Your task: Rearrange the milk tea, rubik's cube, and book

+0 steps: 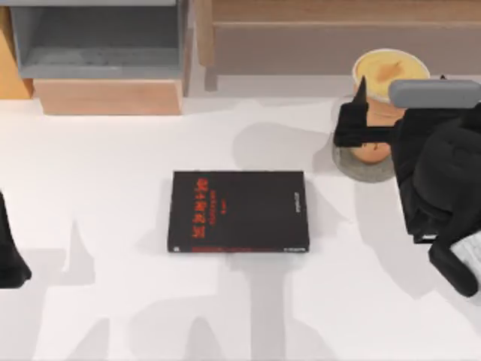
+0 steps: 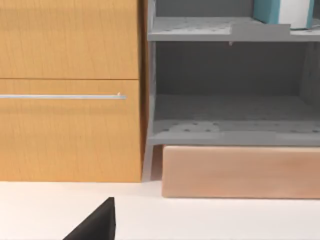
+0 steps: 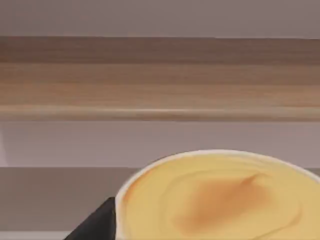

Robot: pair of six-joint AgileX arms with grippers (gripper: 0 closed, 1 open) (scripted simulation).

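The milk tea (image 1: 388,73), a tapered orange cup with a yellow top, stands upright on a flat grey disc (image 1: 359,167) at the back right. My right gripper (image 1: 394,105) is open around the cup's upper part, one dark finger (image 1: 361,105) at its left side. From the right wrist the cup's top (image 3: 215,195) looms close beside that finger (image 3: 97,222). The book (image 2: 272,10), teal with white page edges, stands on the upper grey shelf in the left wrist view. The rubik's cube is out of view. My left arm (image 1: 11,259) is parked at the left edge, gripper open.
A thinner black book (image 1: 239,212) with red lettering lies flat mid-table. A grey shelf unit (image 1: 98,45) over a wooden base (image 1: 113,96) stands back left beside an orange cabinet (image 2: 70,90). A long wooden rail (image 1: 331,37) runs along the back.
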